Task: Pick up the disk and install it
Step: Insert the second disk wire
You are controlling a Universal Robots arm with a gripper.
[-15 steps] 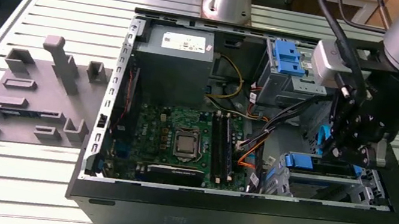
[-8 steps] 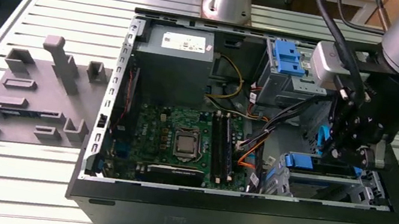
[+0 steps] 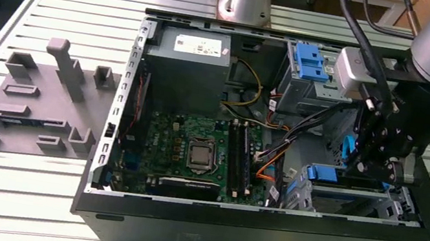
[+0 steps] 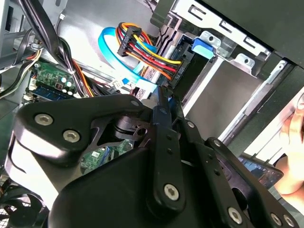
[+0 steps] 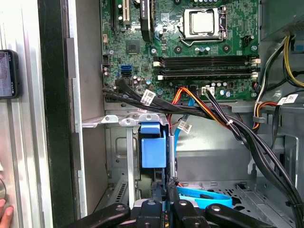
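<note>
The gripper (image 5: 167, 190) is hanging low inside the case with its tips pressed together, no gap showing, right at the near edge of the disk (image 5: 153, 145), which is standing on edge in the drive cage (image 5: 118, 121). Just beyond, the cable bundle (image 5: 228, 124) is crossing toward the motherboard (image 5: 142, 47). A skewed push risks jamming the carrier in the cage rails, and the arm could snag those wires.

The disk (image 5: 153, 149), blue-framed, stands on edge inside the metal drive cage (image 5: 116, 121).
</note>
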